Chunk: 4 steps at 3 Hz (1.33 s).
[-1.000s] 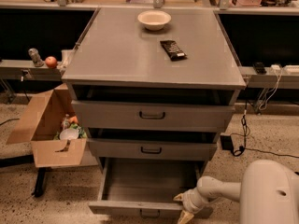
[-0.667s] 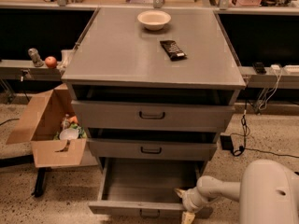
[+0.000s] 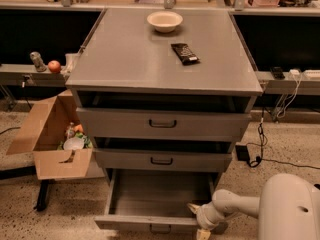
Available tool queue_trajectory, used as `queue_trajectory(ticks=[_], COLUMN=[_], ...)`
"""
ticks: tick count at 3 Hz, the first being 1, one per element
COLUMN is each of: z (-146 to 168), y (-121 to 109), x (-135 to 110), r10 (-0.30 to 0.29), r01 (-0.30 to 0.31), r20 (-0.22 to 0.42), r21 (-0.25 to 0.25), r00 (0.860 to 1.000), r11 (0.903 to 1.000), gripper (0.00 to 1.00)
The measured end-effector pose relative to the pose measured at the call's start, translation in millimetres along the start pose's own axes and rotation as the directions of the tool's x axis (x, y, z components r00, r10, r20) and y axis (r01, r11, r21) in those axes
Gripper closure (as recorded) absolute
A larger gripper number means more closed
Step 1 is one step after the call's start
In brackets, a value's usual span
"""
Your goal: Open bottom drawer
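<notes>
The grey cabinet [image 3: 160, 69] has three drawers. The bottom drawer [image 3: 157, 199] stands pulled far out, its empty inside showing and its narrow front panel with a small dark loop handle [image 3: 160, 229] at the picture's lower edge. My gripper [image 3: 199, 220] sits at the right end of that front panel, at the drawer's front right corner, on a white arm [image 3: 235, 206] reaching in from the lower right. The mid-sized drawer [image 3: 162, 160] and the tallest top drawer [image 3: 162, 124] stand slightly out.
A white bowl [image 3: 164, 20] and a dark packet [image 3: 184, 53] lie on the cabinet top. An open cardboard box [image 3: 52, 139] with items stands on the floor at the left. Cables and a power brick [image 3: 243, 152] lie at the right. Side shelves flank the cabinet.
</notes>
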State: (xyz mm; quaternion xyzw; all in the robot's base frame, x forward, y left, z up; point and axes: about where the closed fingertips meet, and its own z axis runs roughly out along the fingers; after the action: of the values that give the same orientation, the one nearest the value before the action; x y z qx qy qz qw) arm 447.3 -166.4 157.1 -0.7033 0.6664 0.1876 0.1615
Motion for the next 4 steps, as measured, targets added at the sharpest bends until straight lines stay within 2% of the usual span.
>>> queue_trajectory(ticks=[1,2,4], z=[3.1,3.5,1.9], y=[15.2,24.5,30.7], x=[6.0,5.6,2.2], r10=[0.004,-0.003,-0.012], r01=[-0.004,0.003,0.012], r20=[0.009,0.009,0.005], r21=[-0.018,-0.025,-0.026], r00=[1.000,1.000,1.000], r11=[0.9998,0.9997,0.9996], gripper=[0.18,0.42,0.88])
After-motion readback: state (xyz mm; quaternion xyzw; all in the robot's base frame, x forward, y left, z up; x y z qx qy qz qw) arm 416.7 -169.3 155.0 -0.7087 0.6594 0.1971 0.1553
